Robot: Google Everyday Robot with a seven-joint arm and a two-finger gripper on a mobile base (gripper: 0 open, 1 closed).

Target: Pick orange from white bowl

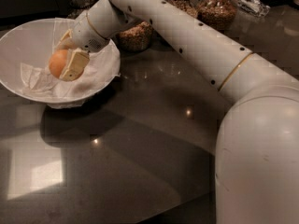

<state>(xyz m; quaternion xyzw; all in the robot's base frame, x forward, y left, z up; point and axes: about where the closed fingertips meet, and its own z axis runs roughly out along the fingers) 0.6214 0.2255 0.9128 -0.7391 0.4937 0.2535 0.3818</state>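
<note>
The orange [57, 62] is held over the middle of the white bowl [18, 41], which is lined with crumpled white paper. My gripper [65, 59] reaches into the bowl from the right. It is shut on the orange, with one pale finger [74, 65] across the fruit's near side and the other behind it. The orange is a little above the paper lining. My white arm runs from the lower right up to the bowl.
The bowl stands on a dark glossy counter [140, 143]. Glass jars of grains [216, 7] stand along the back, one [136, 35] just right of the bowl behind my wrist. A clear dish [250, 3] lies at the far right.
</note>
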